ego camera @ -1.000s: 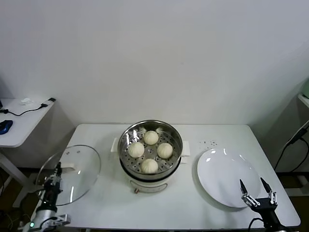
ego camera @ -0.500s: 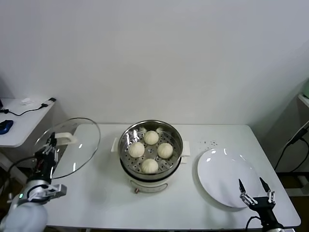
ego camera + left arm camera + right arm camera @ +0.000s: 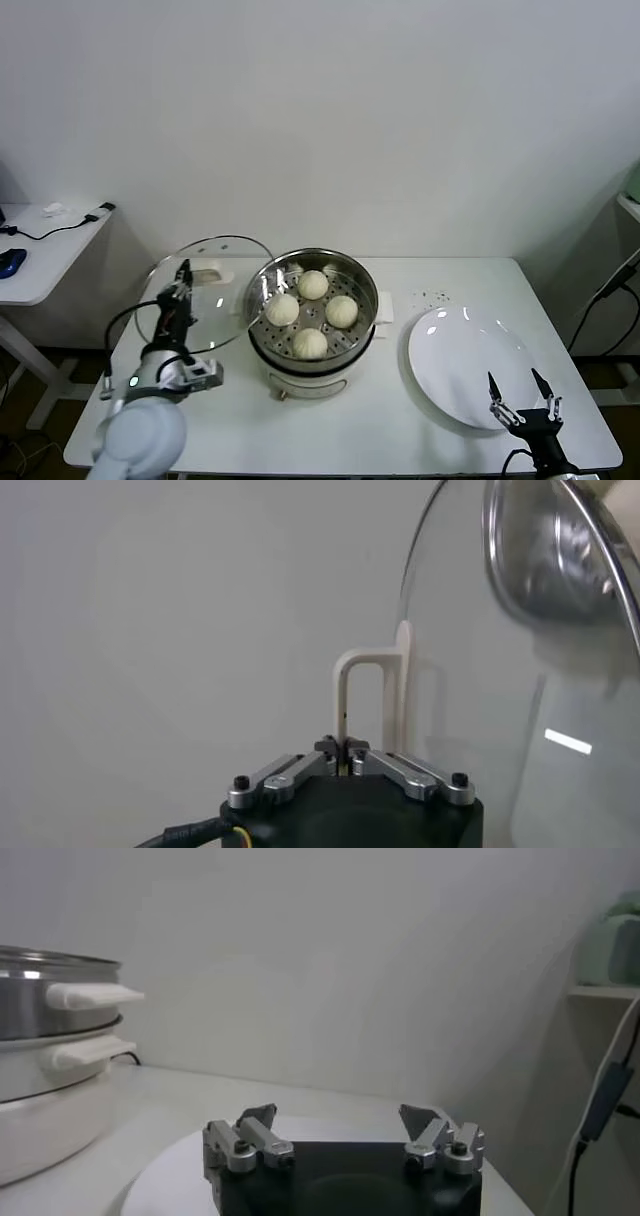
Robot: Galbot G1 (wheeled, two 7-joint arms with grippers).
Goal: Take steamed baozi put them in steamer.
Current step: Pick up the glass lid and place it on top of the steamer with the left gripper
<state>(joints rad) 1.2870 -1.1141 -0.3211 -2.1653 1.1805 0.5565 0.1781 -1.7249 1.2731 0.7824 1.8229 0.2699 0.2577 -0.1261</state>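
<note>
- Left pincer [image 3: 181,283]: clamped tight on the white handle [image 3: 362,695] of the glass lid [image 3: 205,295]. A second ago the lid hung low off the tabletop's left edge; it now sits raised and tilted, its rim just beside the steamer [image 3: 312,310].
- Steamed baozi [image 3: 311,313]: all four lie on the perforated tray inside the steamer; loading appears complete.
- Right pincer [image 3: 520,399]: spread wide, empty, parked low near the bare white plate [image 3: 462,365].
- Judgement: covering the pot is the likely remaining step.

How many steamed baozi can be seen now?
4, all on the perforated tray inside the steamer: rear, left, right, front. None seems hidden.
</note>
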